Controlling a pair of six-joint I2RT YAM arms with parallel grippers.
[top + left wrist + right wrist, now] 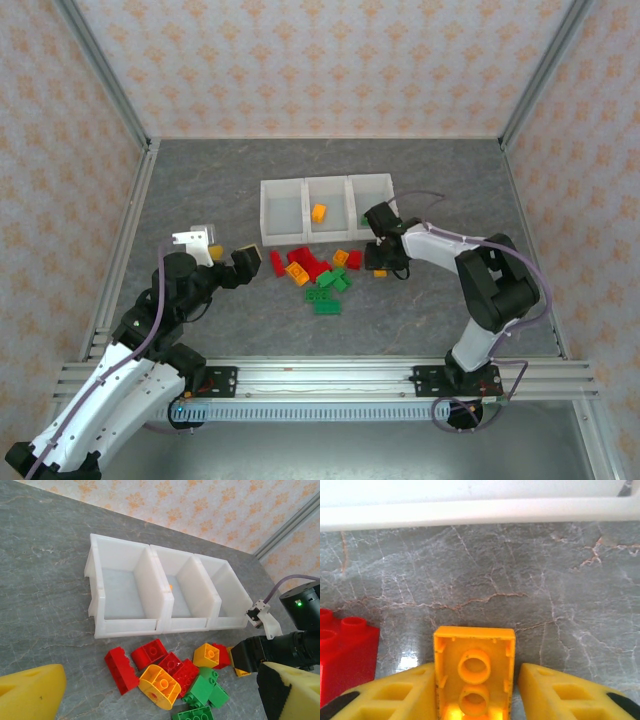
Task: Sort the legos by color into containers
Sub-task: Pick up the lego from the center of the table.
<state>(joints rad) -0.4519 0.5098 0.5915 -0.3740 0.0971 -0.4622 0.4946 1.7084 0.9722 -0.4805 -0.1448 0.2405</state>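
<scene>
Right wrist: right gripper [477, 682] fingers narrow around upturned orange brick [474, 650], not clamped yet | left gripper [248, 262] wide, empty | next, I'd guess: pinch, lift, drop in middle bin [327, 181]

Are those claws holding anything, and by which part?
The left gripper holds nothing. The right gripper flanks the long sides of an upturned orange-yellow lego on the table, but a gap at one finger suggests no grip yet.
</scene>
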